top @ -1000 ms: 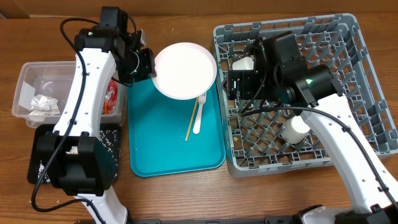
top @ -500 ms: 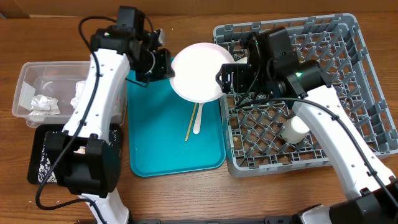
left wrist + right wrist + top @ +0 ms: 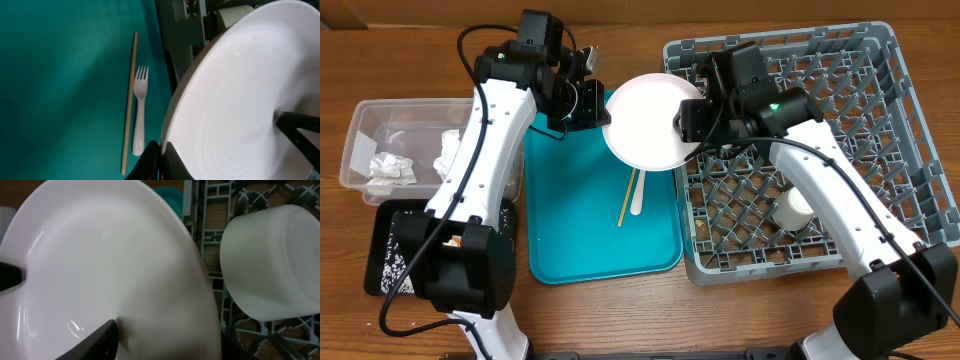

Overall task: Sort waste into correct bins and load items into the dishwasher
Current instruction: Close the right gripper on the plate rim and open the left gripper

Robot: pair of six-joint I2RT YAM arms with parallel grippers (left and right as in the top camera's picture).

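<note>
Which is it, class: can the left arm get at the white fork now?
Probably not yet: the left gripper is shut on the plate. The fork itself lies loose on the teal tray.

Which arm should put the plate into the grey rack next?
Right: the right gripper is at the plate's rim by the rack; the left gripper pinches the far edge, on the teal tray's side.

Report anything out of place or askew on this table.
Only the plate stands out: it hangs over the seam between teal tray and grey rack, pinched at its rim by the left fingers, with the right fingers at the opposite edge. Nothing looks spilled or broken.
</note>
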